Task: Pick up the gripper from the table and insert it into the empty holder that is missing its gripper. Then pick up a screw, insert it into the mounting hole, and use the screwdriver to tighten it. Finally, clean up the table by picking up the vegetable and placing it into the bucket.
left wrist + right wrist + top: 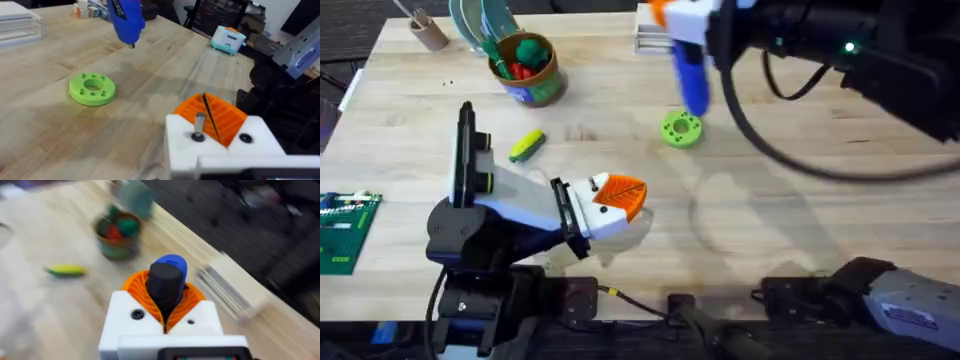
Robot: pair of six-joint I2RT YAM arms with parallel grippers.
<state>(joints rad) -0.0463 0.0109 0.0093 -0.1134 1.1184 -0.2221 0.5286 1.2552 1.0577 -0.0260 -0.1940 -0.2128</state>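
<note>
So the right gripper [682, 30] is clamped on the screwdriver [692, 75], and it's up over the far middle of the table with the blue body hanging roughly vertical, tip down. In the right wrist view you can see the orange pads pinching the dark cap end of it.

The key thing: the screw [199, 125] is standing up out of the white mount on the left gripper [620, 197], which sits near the front of the table, left of centre. Its two orange pads are closed flat against each other, nothing between them. So the driver tip has to travel toward the near side and a bit to the left, past the green disc [681, 130], which lies roughly between the two. From the left wrist view the tip hovers above the wood beyond the disc, well apart from the screw head.

My guess is the tricky bit is matching the driver's axis to the screw's.

The vegetable [526, 146] lies on the table left of all this, near the bucket [528, 68], closer to the left arm.
</note>
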